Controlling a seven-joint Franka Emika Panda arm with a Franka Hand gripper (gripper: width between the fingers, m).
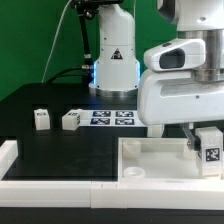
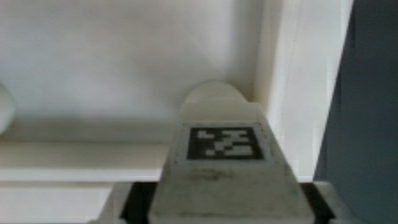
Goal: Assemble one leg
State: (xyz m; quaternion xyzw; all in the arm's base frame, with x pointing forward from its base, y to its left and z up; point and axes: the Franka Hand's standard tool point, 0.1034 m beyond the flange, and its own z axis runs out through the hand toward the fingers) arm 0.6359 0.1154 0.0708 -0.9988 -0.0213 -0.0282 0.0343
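My gripper [image 1: 208, 150] is shut on a white leg [image 1: 209, 150] with a black-and-white tag on its side. It holds the leg over the right end of the large white tray-shaped part [image 1: 150, 160]. In the wrist view the leg [image 2: 222, 140] stands between my fingers, its rounded tip close to the tray's raised rim [image 2: 294, 60]. I cannot tell whether the tip touches the tray. Two more legs [image 1: 42, 120] [image 1: 71, 120] lie on the black table at the exterior view's left.
The marker board [image 1: 112, 117] lies on the table behind the tray. A white raised edge [image 1: 8, 152] runs along the exterior view's left. The arm's base [image 1: 112, 60] stands at the back.
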